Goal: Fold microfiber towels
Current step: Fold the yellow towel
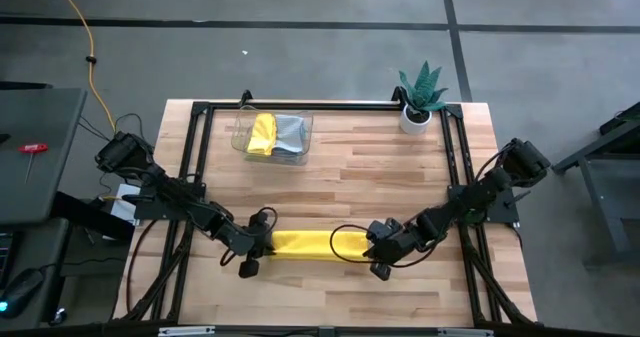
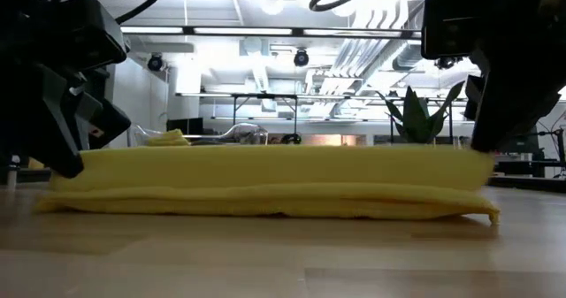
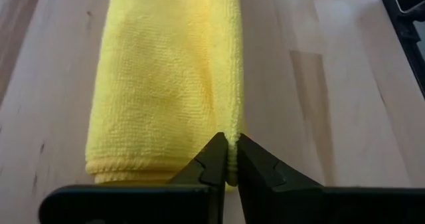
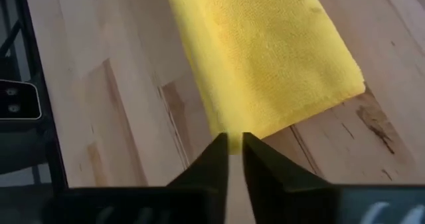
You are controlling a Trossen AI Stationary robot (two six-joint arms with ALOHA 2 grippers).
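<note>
Pinching the two ends of a folded yellow towel [image 1: 305,243], both arms work near the front edge of the worktop [image 1: 340,172]. The left gripper [image 3: 230,163] has its fingers nearly together on the towel's hemmed edge at one end, a thin sliver of cloth between the tips. The right gripper [image 4: 234,151] sits at the other end, its fingers a narrow gap apart at the towel's corner, with yellow cloth just between or just beyond the tips; whether it truly clamps the cloth cannot be told. In the low view only the towel's bottom layer lies on the wood; the upper part is raised off it between the two grippers.

Judging by this, a lengthwise fold is just being laid down and the release is in hand. The next move likely calls for both grippers to let go without dragging the top layer, then fold the band end over end.

Toward the back edge, a clear tray [image 1: 300,155] holds another yellow towel [image 1: 262,134] and a grey towel [image 1: 289,134]; a potted plant [image 1: 420,95] stands at the back right corner.
</note>
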